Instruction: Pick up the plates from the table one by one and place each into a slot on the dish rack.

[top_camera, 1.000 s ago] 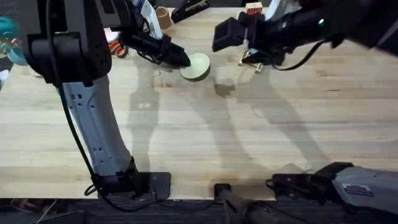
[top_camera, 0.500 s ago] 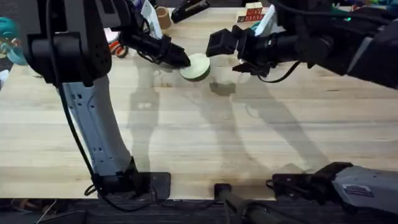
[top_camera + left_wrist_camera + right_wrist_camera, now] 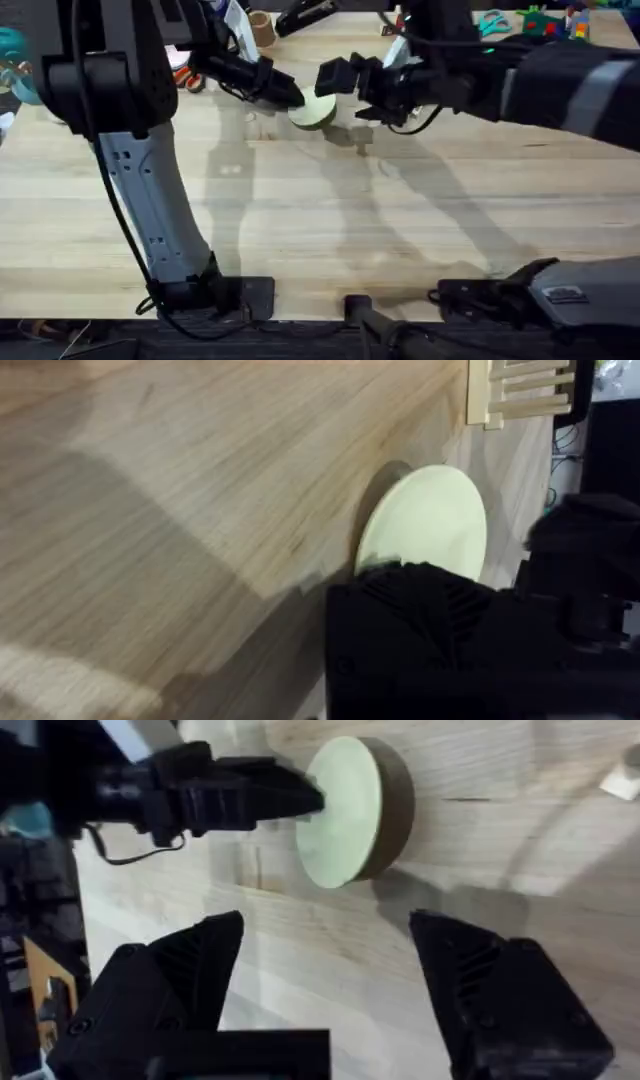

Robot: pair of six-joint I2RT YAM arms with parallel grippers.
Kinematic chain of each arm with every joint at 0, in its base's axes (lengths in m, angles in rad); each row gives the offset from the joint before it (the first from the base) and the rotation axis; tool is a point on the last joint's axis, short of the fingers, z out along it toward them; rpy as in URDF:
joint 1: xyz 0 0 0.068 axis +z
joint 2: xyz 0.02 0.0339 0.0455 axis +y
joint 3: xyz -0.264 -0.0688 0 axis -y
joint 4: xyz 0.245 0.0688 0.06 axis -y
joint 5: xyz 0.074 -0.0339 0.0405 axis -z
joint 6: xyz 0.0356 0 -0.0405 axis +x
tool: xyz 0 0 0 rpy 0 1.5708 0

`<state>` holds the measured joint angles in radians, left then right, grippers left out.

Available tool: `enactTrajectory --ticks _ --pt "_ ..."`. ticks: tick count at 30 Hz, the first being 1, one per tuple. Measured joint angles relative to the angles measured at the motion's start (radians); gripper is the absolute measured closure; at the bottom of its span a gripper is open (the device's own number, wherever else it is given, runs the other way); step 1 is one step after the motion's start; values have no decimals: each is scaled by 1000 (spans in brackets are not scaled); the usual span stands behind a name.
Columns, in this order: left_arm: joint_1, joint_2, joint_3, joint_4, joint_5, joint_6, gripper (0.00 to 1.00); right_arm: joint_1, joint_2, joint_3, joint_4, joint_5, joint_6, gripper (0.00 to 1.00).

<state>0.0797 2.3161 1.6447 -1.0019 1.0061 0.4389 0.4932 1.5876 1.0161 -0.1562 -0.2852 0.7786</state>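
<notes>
My left fingers (image 3: 296, 97) pinch the cream plate (image 3: 318, 110) by its rim (stiff, light, likely slippery); my right fingers (image 3: 325, 985) are spread wide.

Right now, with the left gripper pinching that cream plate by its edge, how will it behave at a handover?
The cream plate keeps its round shape in the left gripper, so probably stiff. It looks smooth, so it may slip or pivot. The right gripper is open nearby.

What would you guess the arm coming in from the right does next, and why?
Probably it closes in a little further until its open right gripper straddles the cream plate. The left gripper holds that plate by its edge above the table, which looks like a handover.
</notes>
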Motion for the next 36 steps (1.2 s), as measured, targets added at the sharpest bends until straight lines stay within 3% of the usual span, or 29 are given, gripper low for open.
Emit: enactTrajectory --ticks 13,23,27,31,36 --pt "4 0 0 0 0 0 963 1 175 0 222 0 11 6" --pt "4 0 0 0 0 0 963 1 242 -1 320 17 90 8" --pt "4 0 0 0 0 0 963 9 266 -1 389 24 124 101" --pt "4 0 0 0 0 0 963 28 288 -1 415 26 151 124" --pt "4 0 0 0 0 0 963 41 293 -1 425 27 171 378"
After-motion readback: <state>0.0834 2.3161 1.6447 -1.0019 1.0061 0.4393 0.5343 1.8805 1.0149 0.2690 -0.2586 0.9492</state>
